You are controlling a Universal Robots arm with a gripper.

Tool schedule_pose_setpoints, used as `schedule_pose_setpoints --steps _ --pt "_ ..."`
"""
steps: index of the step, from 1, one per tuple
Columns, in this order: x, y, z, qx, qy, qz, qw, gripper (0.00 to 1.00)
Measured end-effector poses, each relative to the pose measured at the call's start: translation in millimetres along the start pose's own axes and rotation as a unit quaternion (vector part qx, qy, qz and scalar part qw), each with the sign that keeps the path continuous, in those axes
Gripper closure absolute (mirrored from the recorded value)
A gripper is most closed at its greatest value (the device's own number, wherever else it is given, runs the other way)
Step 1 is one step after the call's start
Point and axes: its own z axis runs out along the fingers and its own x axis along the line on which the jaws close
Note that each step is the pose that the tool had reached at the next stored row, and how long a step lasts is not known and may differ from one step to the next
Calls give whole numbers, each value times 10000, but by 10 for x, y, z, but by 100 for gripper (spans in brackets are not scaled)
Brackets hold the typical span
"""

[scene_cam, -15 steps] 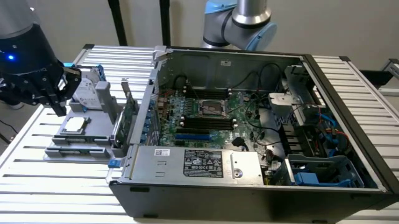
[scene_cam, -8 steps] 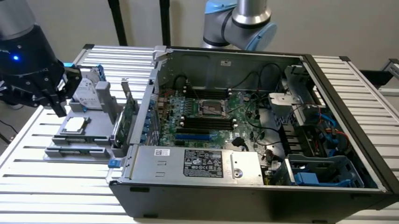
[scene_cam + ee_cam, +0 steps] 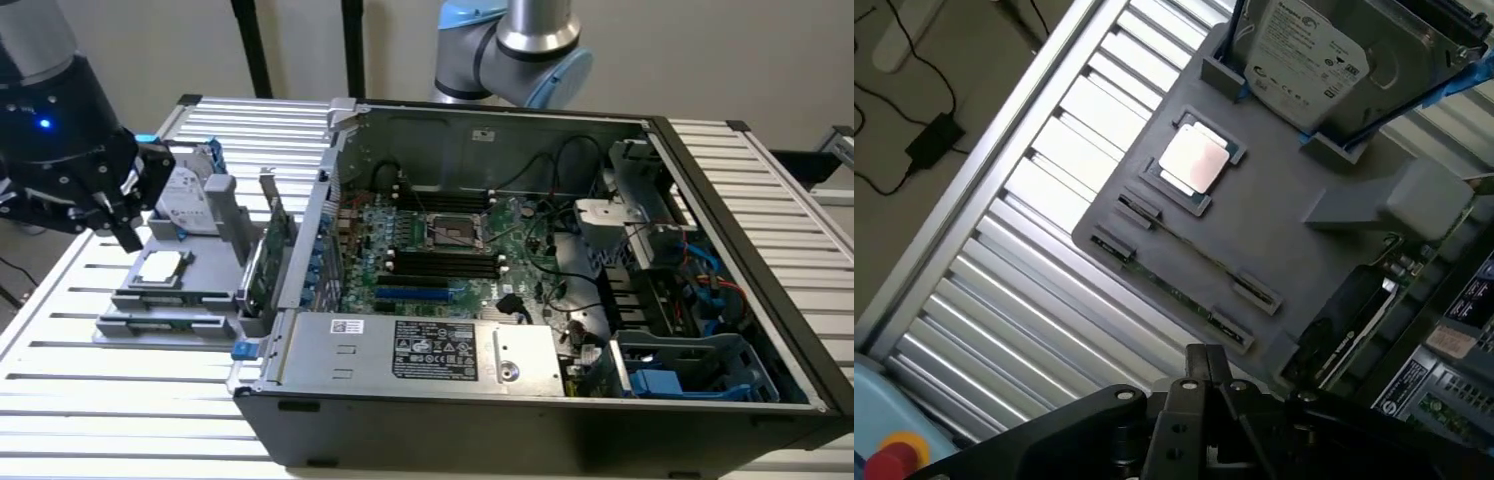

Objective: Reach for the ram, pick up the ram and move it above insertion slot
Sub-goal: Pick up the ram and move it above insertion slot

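Gripper (image 3: 1204, 362) fingers are pressed together, holding nothing, above the gray fixture tray (image 3: 1274, 230). The ram (image 3: 1172, 288) stands on edge in its tray slot just ahead of the fingertips. I judge I'm mid-reach; a grasp calls for parted jaws.

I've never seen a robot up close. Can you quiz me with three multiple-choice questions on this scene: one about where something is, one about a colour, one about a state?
1. Where is the silver processor chip?
A. on the parts tray
B. on the floor
C. on a shelf

2. What colour is the parts tray?
A. red
B. grey
C. yellow

3. How is the gripper?
A. spread wide
B. clamped on something
C. shut and empty

Answers:
1 A: the chip lies in a recess of the tray.
2 B: its bare surface is plain grey.
3 C: it is closed on nothing, and the ram sits in the tray.
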Motion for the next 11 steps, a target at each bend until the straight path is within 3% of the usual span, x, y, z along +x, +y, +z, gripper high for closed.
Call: schedule_pose_setpoints --steps 6,11 --pt "1 0 6 5 20 -541 9985 89" --pt "0 0 8 10 38 -997 9950 89"
